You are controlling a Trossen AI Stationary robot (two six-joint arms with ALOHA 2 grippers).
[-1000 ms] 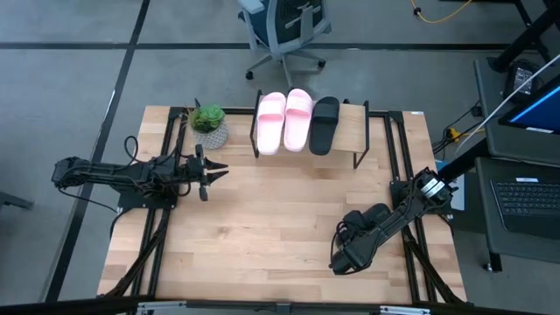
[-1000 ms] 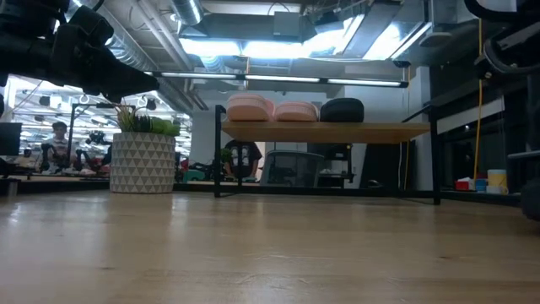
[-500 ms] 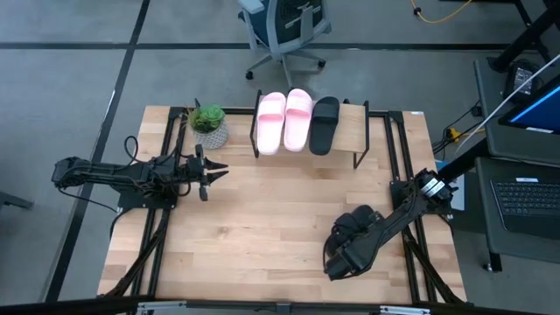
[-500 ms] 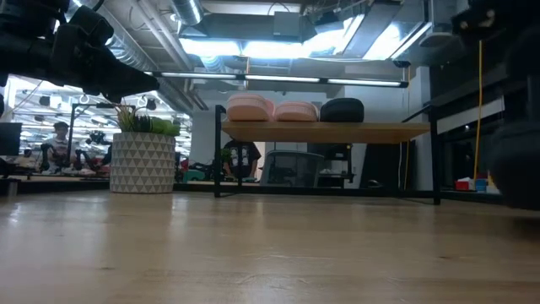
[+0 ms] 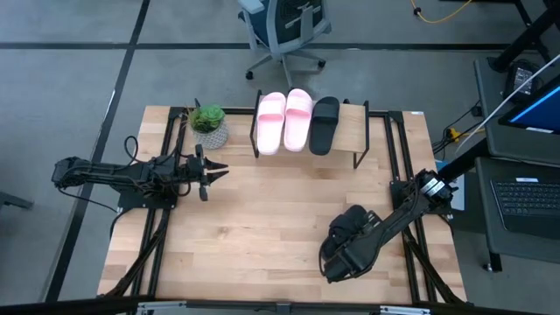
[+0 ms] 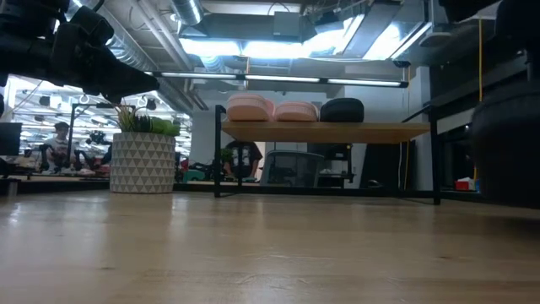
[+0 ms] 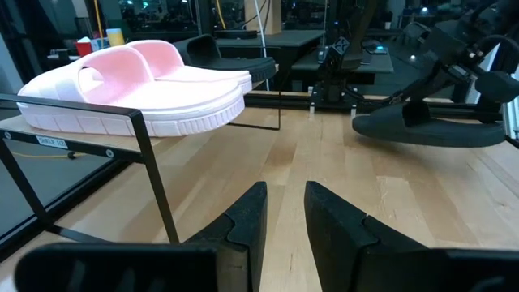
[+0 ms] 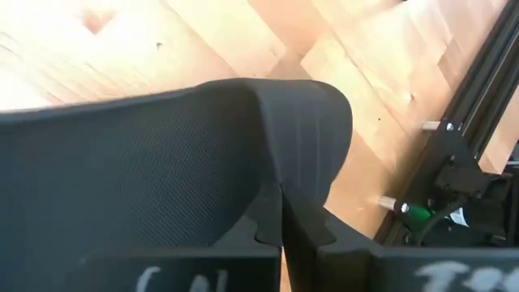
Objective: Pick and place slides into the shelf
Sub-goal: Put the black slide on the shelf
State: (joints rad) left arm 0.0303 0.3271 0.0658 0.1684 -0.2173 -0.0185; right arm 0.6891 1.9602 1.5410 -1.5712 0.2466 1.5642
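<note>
The right gripper [image 5: 343, 254], lower right of the high view, seems clamped on the last black slide sandal [image 5: 350, 224]; the wooden-topped black-framed shelf [image 5: 357, 120] lies toward upper centre, its free space right of the shelved black slide [image 5: 325, 123].

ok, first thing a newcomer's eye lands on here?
Probably the two pink slides and a black slide lined up on the shelf at the table's far edge. Then the right end effector, near the front right, shut on the last black slide.
</note>
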